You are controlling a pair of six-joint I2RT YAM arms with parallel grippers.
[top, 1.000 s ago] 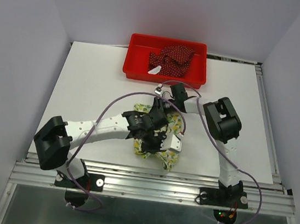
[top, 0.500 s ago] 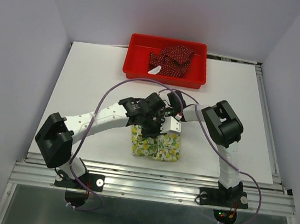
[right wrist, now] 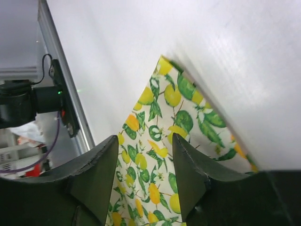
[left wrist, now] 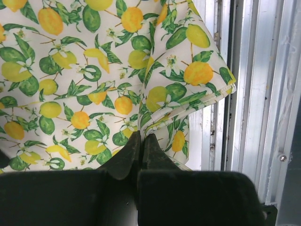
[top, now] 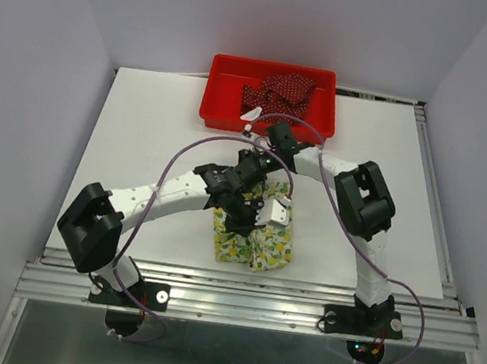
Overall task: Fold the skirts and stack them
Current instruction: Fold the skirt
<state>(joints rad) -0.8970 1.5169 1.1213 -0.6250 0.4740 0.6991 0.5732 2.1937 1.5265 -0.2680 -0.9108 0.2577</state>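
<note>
The cream lemon-print skirt (top: 253,244) lay folded at the near middle of the white worktop (top: 149,152), the left claw (left wrist: 141,141) pinched tight on a fold of it, the right claw (right wrist: 145,140) spread open just above its cloth, while the dark red dotted skirt (top: 280,94) sat crumpled in the red tray (top: 220,118) at the far edge.

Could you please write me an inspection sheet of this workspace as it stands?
Surface: white table, flat and matte.
Job's things: lemon skirt folded near the front edge; dark red skirt crumpled in the red tray.
Clutter: nothing seen besides the tray.
Grippers: left pincer shut on a fold of the lemon skirt; right pincer open over it.
Cables: purple cables looped over both arms.
Surroundings: white walls; aluminium rail in front.
</note>
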